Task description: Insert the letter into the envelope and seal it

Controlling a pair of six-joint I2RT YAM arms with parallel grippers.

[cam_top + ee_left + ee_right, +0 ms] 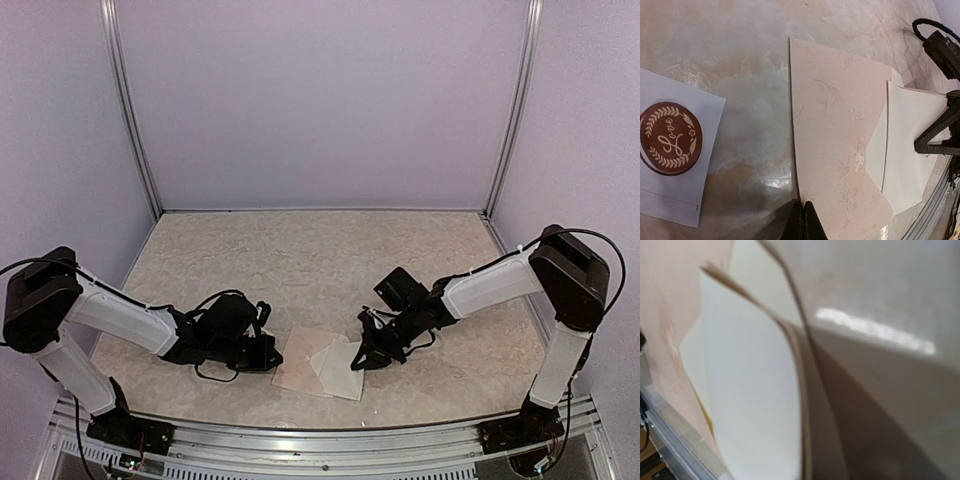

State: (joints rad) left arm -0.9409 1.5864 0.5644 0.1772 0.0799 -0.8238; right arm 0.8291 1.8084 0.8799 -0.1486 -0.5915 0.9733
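Envelope (835,140) lies flat near the table's (300,250) front edge, with the letter (912,150) over its right side. Left gripper (803,220) is pinched closed at the envelope's left edge; whether it grips paper is unclear. Right gripper (358,360) is clamped on the letter's bowed right edge. Sticker sheet (700,165) lies further left.

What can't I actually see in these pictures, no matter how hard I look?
Letter: any writing; only a plain white side shows, in every view.
Sticker sheet: cut off by the left wrist view's left edge; unseen from the top.
Left gripper: whether it pinches the envelope; its fingertips cover that edge in the left wrist view.
Right wrist view: paper too close, all blurred.
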